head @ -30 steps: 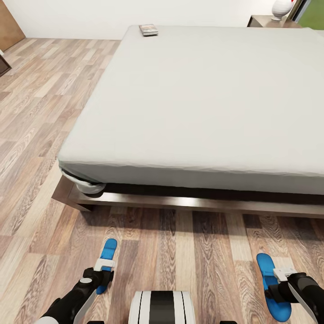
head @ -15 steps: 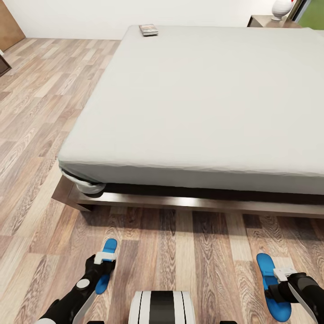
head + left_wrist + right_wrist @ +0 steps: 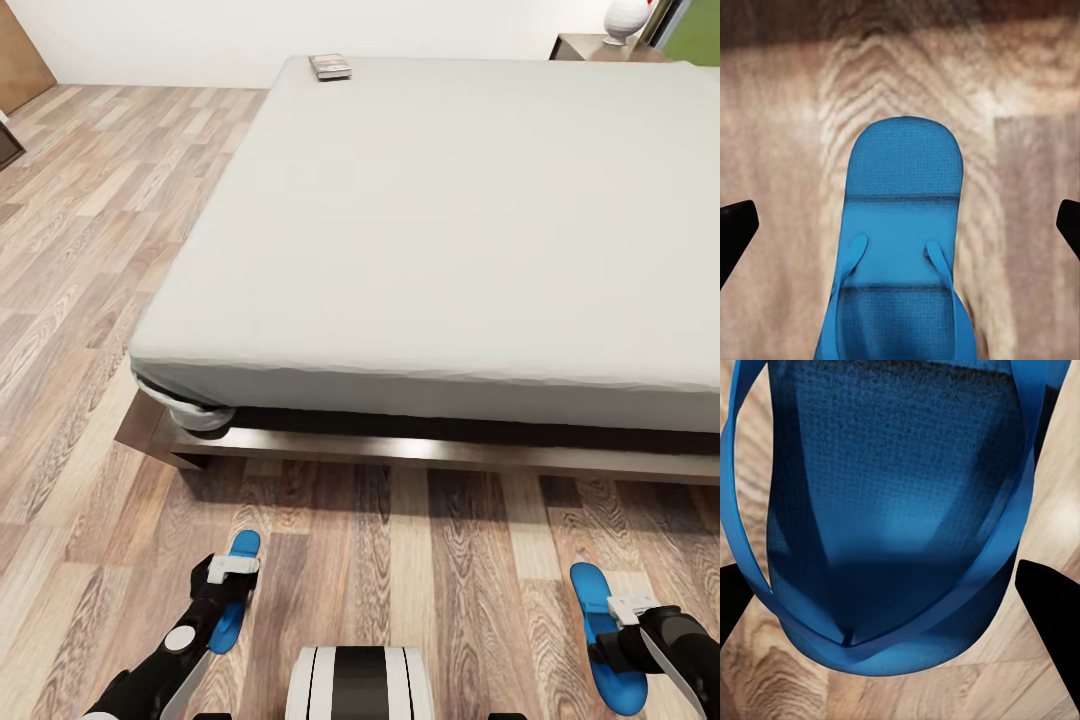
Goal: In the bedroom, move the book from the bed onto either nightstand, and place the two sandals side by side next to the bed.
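**Two sandals at the foot of the bed, a tool over each**

Taking the bed (image 3: 450,220) as the landmark: both blue sandals are in front of its foot rail, well apart from each other, one flat on the plank floor off the left corner, the other held up off the floor toward the right.

The left sandal (image 3: 236,585) runs lengthwise toward the bed, heel end nearest the frame. The left tool (image 3: 226,578) hangs right above it, released, its dark fingertips (image 3: 733,232) spread wide to either side of the sole, touching nothing. So the grip would close across the sandal's width.

The right sandal (image 3: 607,640) points much the same way. The right tool (image 3: 628,612) sits over its middle; its fingertips (image 3: 1050,615) flank the straps closely, pinching the sandal.

Each arm is nearest its own sandal, and they would need bringing together, I'd judge.

The book (image 3: 330,66) rests on the bed's far left corner. The nightstand (image 3: 590,46) beyond the far right corner is cut off.
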